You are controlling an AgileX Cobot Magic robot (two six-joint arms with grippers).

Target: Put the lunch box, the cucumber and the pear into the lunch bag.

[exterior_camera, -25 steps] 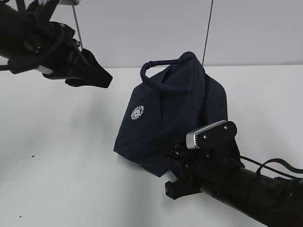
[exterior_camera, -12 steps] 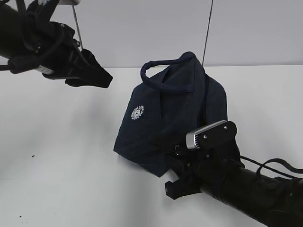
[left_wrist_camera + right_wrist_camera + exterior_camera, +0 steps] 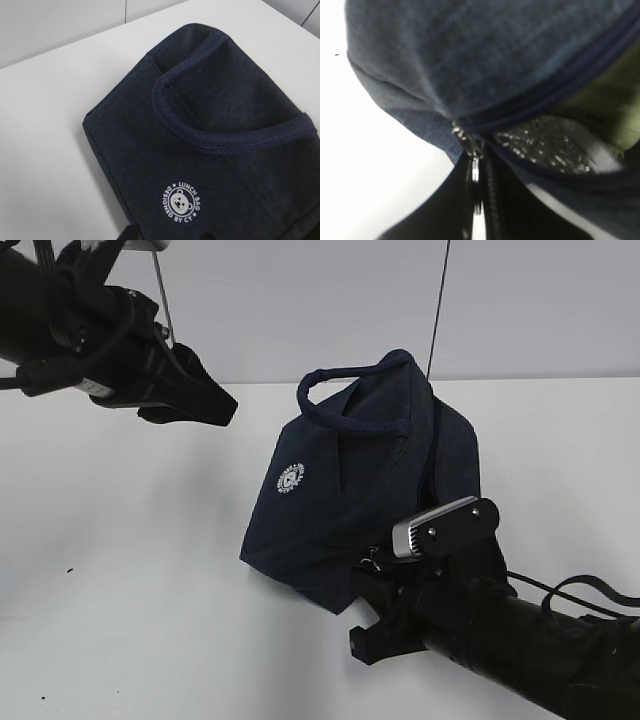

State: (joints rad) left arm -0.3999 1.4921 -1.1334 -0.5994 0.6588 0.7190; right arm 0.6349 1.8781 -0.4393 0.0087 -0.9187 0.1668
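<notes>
The navy lunch bag (image 3: 350, 490) lies on the white table with its round white logo (image 3: 290, 478) up, and it fills the left wrist view (image 3: 225, 125). My right gripper (image 3: 368, 575) is at the bag's near corner, shut on the silver ring pull (image 3: 475, 172) of the zip. The zip is partly open there, showing silvery lining (image 3: 545, 145) and a pale greenish surface (image 3: 615, 100) that I cannot identify. My left gripper (image 3: 212, 405) hangs high at the left, clear of the bag, its fingertips (image 3: 129, 235) apart and empty. The cucumber and the pear are out of view.
The bag's rope handle (image 3: 340, 395) arches up at the back. A thin dark seam runs down the wall behind the bag. The white table (image 3: 130, 540) spreads to the left of the bag, with a wall behind it.
</notes>
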